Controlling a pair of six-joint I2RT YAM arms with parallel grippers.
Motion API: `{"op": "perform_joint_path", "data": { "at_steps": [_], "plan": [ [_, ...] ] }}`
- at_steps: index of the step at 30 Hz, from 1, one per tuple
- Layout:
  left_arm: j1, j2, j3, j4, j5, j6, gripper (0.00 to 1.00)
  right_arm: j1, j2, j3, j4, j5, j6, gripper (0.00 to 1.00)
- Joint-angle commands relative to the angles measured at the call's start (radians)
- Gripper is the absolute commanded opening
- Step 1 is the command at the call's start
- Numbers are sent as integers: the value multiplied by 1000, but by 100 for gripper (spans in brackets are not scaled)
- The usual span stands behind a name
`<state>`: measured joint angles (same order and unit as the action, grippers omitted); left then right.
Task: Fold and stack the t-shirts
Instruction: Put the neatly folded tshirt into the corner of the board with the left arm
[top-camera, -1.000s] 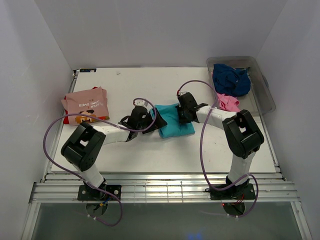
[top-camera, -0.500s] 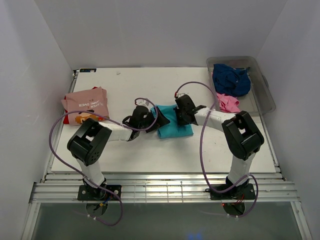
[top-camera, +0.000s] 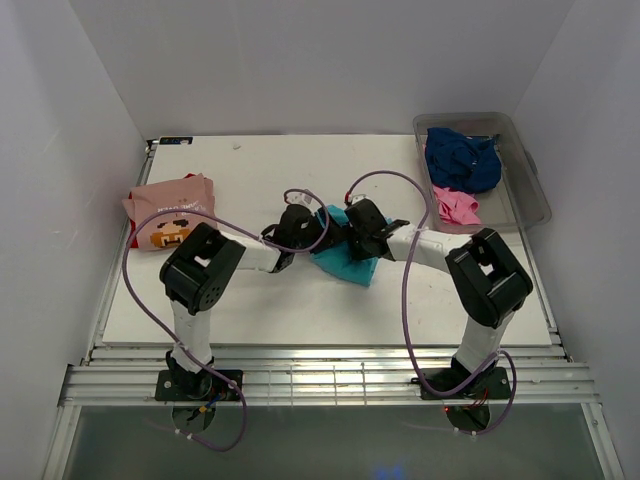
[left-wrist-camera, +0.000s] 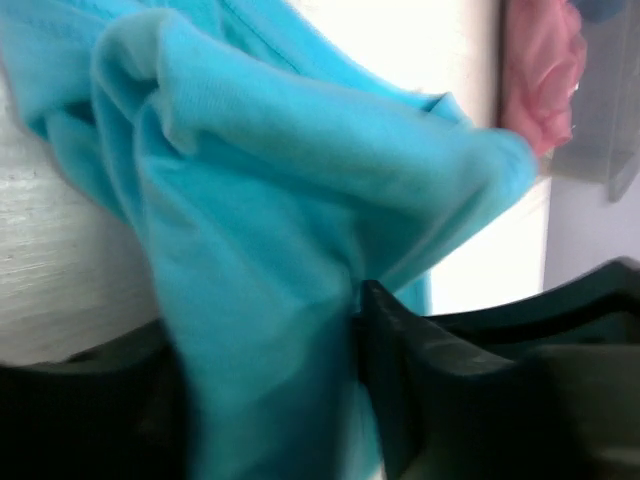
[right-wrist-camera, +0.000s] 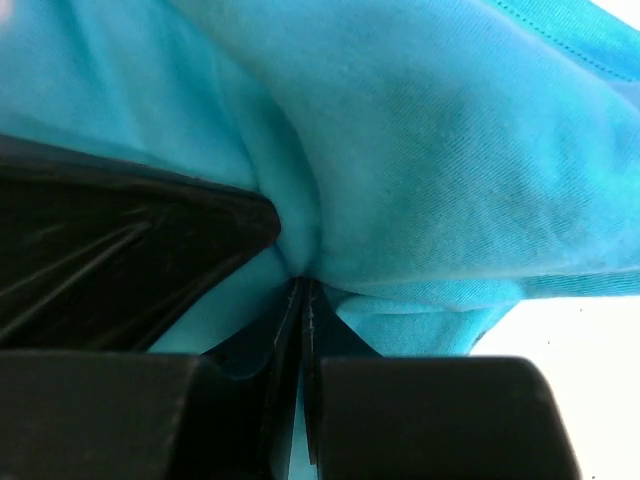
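The turquoise t-shirt lies bunched at the middle of the table, between my two grippers. My right gripper is at its right top edge, shut on a pinch of the cloth; its fingers meet with fabric nipped between them. My left gripper is at the shirt's left edge. Its jaws stand apart with a thick fold of turquoise cloth filling the gap. A folded salmon-pink t-shirt lies at the left, with a red edge showing under it.
A clear grey tub at the back right holds a navy t-shirt and a bright pink t-shirt. Purple cables loop from both arms over the table. White walls close in on three sides.
Both grippers have come closer together. The turquoise shirt has gone from a flat fold to a bunch. The left jaws have narrowed around the cloth.
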<state>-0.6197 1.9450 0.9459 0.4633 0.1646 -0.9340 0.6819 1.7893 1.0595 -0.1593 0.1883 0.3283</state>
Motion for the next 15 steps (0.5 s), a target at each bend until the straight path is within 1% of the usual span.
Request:
{"op": "perform_joint_path", "data": {
  "at_steps": [1, 2, 3, 4, 6, 7, 10, 11, 13, 14, 15],
  "plan": [
    [-28, 52, 10, -72, 19, -2, 58, 13, -11, -44, -52, -6, 15, 8],
    [-28, 58, 11, -75, 21, -8, 47, 13, -16, -47, -52, -3, 17, 8],
    [-26, 71, 11, -77, 23, -9, 40, 13, -19, -52, -49, -3, 17, 8],
    [-28, 75, 14, -77, 33, -9, 28, 13, -25, -58, -48, 0, 18, 8],
    [-29, 91, 17, -78, 41, -6, 18, 13, -33, -65, -43, 0, 21, 8],
    [-29, 92, 19, -78, 44, -5, 9, 13, -37, -73, -43, 0, 25, 8],
    [-31, 74, 16, -81, 35, 18, 0, 13, -56, -95, -42, 3, 35, 8],
    [-31, 62, 20, -115, 24, 27, 0, 13, -64, -102, -40, 7, 40, 8],
    [-28, 13, 43, -188, -5, 96, 0, 13, -102, -113, -54, 26, 44, 8],
    [-28, -6, 59, -278, -43, 127, 0, 13, -117, -116, -63, 36, 46, 8],
    [-23, -26, 97, -329, -69, 186, 0, 13, -132, -113, -77, 43, 45, 8]
  ]
}}
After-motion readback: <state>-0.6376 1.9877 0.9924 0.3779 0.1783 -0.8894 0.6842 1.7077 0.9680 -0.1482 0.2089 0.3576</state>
